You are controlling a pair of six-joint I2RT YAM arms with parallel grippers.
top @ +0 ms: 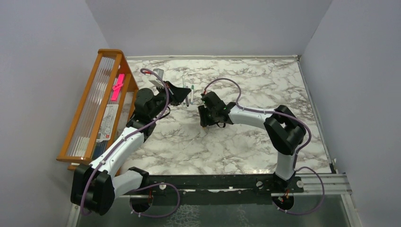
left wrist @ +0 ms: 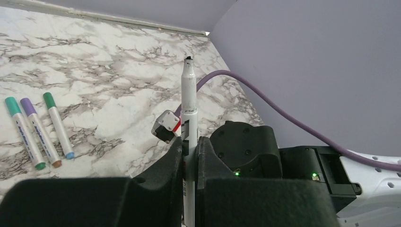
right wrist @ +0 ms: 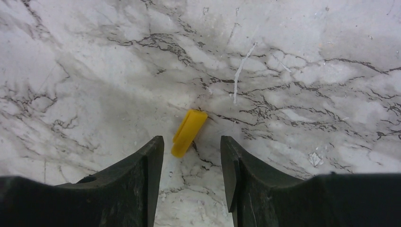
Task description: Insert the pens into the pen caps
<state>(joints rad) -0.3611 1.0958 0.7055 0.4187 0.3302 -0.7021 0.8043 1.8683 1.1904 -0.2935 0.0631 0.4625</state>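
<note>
Right end effector [right wrist: 191,151] parted, yellow cap [right wrist: 189,133] on table between its tips | left end effector [left wrist: 190,146] clamped on upright pen [left wrist: 189,94]

Marbled tabletop [top: 227,142], lilac walls [top: 208,23], wooden rack [top: 109,51] left

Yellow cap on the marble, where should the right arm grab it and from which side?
Take the yellow cap across its width at mid-length, coming straight down. It lies flat and slanted inside the open right end effector, so a small wrist twist would probably square the fingers to its long sides.
</note>
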